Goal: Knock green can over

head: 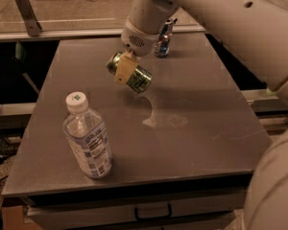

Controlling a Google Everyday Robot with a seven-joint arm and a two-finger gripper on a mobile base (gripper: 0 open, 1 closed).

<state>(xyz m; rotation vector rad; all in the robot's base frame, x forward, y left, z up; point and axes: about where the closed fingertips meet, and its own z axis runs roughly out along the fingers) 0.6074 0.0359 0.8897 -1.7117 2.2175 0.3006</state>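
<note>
Behind the water bottle (86,138), above the table (206,128) | gripper (129,73) clamps the green can (142,79), tilted, off the surface | blue-and-silver can (163,43) farther back, near the rear edge | bare tabletop stretches right of the bottle.

Dim warm light on a grey table (206,128) with a drawer handle (153,211) at bottom centre; pale floor (77,4) and a metal bracket (26,11) upper left. The gripper (127,73), upper middle, clasps the green can (141,79).

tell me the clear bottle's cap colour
White cap, small green mark, camera view. The end effector grips the small green aluminium can above the grey table.
</note>
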